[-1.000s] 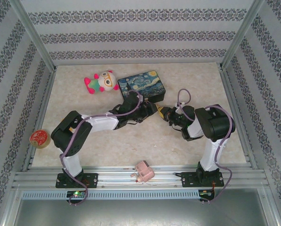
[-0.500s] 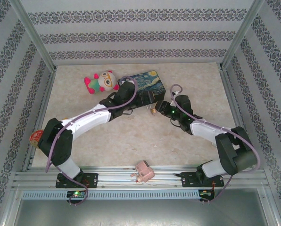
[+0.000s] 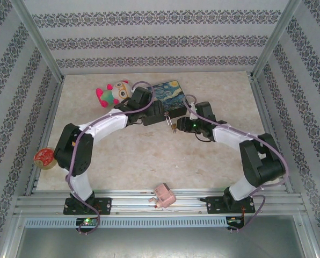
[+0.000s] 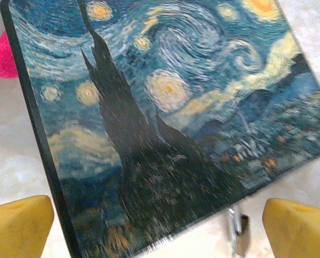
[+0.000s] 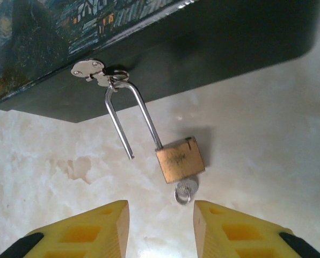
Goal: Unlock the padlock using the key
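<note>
Just opened and empty: left gripper (image 4: 159,228) spread wide, right gripper (image 5: 161,226) partly apart. Hanging at painted tin box (image 5: 203,48): small brass padlock (image 5: 180,159), silver shackle sprung free, small metal key (image 5: 185,191) inserted. Probably unlocked.

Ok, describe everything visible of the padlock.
The padlock has a small square brass-coloured body and a long thin silver shackle. It is open: one shackle leg stands free of the body. The shackle hooks through the ring on the front of the tin box. The body seems to rest on the pale table, the key in its bottom end.
</note>
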